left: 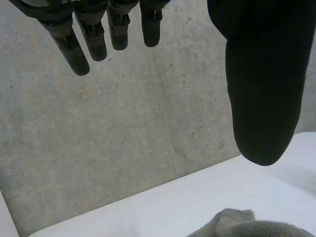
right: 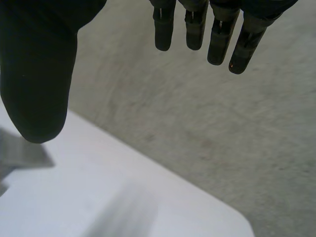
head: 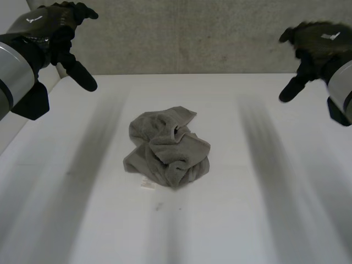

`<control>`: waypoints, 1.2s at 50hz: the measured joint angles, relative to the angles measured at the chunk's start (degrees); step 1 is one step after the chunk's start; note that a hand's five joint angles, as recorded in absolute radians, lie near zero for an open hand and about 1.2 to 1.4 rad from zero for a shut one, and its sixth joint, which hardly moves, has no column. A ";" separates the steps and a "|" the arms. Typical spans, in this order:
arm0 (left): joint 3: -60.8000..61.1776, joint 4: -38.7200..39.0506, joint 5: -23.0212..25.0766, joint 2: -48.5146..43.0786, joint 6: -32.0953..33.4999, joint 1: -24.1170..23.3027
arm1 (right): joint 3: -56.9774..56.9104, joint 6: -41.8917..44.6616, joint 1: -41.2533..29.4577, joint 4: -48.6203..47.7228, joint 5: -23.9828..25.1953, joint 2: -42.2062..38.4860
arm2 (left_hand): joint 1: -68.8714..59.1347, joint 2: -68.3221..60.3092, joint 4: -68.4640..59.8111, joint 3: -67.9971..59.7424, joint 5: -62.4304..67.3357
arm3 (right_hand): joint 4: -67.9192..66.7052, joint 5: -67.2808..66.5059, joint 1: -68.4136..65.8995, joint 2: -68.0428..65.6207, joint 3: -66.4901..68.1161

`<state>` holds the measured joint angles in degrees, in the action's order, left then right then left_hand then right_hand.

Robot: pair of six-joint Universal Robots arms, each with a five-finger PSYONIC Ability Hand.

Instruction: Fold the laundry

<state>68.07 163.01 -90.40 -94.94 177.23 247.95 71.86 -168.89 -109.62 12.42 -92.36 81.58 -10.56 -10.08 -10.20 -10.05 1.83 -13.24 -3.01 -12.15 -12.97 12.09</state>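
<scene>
Your left hand (head: 58, 33) and right hand (head: 316, 44) hang empty, fingers straight, far left and far right. The grey towel (head: 168, 148) lies crumpled mid-table (head: 264, 209), well apart from both. Find two opposite edges and spread it flat first.

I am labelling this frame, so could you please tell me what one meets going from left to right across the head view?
left hand, raised with its fingers open → crumpled grey towel in the middle of the white table → right hand, also raised and open.
</scene>
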 measured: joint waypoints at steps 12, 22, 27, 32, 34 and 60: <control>3.11 12.02 8.43 -10.16 4.95 -0.10 | 3.25 7.01 -0.49 0.05 15.31 -10.10 | 0.00 -0.09 -0.02 -0.08 0.00 | 0.00 0.08 0.00 0.00 0.00; 2.20 23.51 15.19 -26.11 12.96 -0.35 | -2.72 -11.41 -1.33 -3.69 18.30 -25.40 | -0.76 -1.35 -1.14 -1.42 0.00 | 0.00 0.00 0.00 0.00 0.00; 1.50 27.99 16.75 -33.92 16.56 -0.81 | -4.66 -17.10 -3.55 -10.09 17.69 -32.01 | -0.82 -1.46 -1.32 -1.48 0.00 | 0.00 0.00 0.00 0.00 0.00; 1.31 30.51 19.49 -38.96 20.92 -1.16 | -5.74 -18.33 -5.94 -15.84 16.88 -36.49 | -2.13 -2.58 -2.48 -2.65 0.22 | 0.00 0.00 -0.02 0.00 0.00; 1.29 30.98 20.87 -40.40 23.05 -1.22 | -6.48 -18.27 -7.09 -17.52 16.60 -38.32 | -4.58 -4.70 -4.62 -4.74 3.17 | 0.00 0.00 0.00 0.00 0.00; -10.49 35.77 10.54 -31.45 20.71 -4.17 | -23.61 -8.04 -9.78 -23.12 8.15 -29.05 | -54.53 -59.29 -59.13 -59.27 56.37 | -54.80 -52.26 -42.83 -54.09 55.52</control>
<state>57.58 198.78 -79.86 -126.38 197.94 243.77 48.25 -176.92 -119.40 -10.69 -84.21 52.53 -65.09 -69.36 -69.33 -69.32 58.20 -68.03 -55.27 -54.98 -67.06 67.61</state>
